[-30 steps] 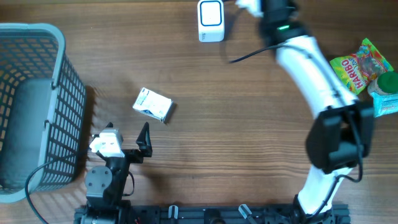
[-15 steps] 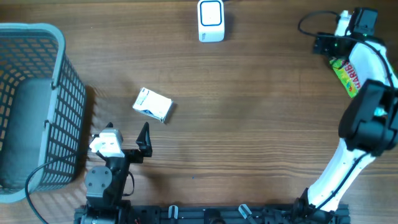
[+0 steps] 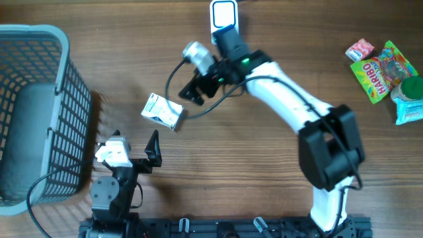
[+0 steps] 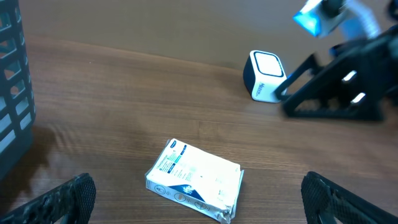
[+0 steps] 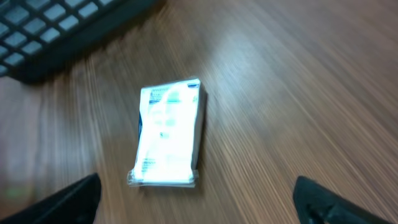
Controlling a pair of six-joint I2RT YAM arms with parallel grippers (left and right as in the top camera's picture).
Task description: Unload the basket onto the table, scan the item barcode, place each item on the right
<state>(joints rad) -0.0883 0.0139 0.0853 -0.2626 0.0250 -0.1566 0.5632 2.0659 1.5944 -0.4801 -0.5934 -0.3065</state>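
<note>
The item, a white and blue packet (image 3: pixel 162 110), lies flat on the wooden table. The white barcode scanner (image 3: pixel 224 16) stands at the back edge. My right gripper (image 3: pixel 196 89) hovers open just up and right of the packet, nothing between its fingers. In the right wrist view the packet (image 5: pixel 169 134) lies ahead of the right gripper (image 5: pixel 196 208), blurred. My left gripper (image 3: pixel 135 137) rests open near the front edge, below the packet. The left wrist view shows the packet (image 4: pixel 196 180) just in front of the left gripper (image 4: pixel 200 208), with the scanner (image 4: pixel 264 74) behind.
A grey wire basket (image 3: pixel 39 112) fills the left side, also seen as the basket (image 5: pixel 62 25) beyond the packet. At the far right lie a Haribo bag (image 3: pixel 383 69), a small pink packet (image 3: pixel 360 48) and a green-capped item (image 3: pixel 410 99).
The right arm swung from the scanner out to the far right, then back left over the packet. Its jaws opened. A pink packet now lies by the snacks.
</note>
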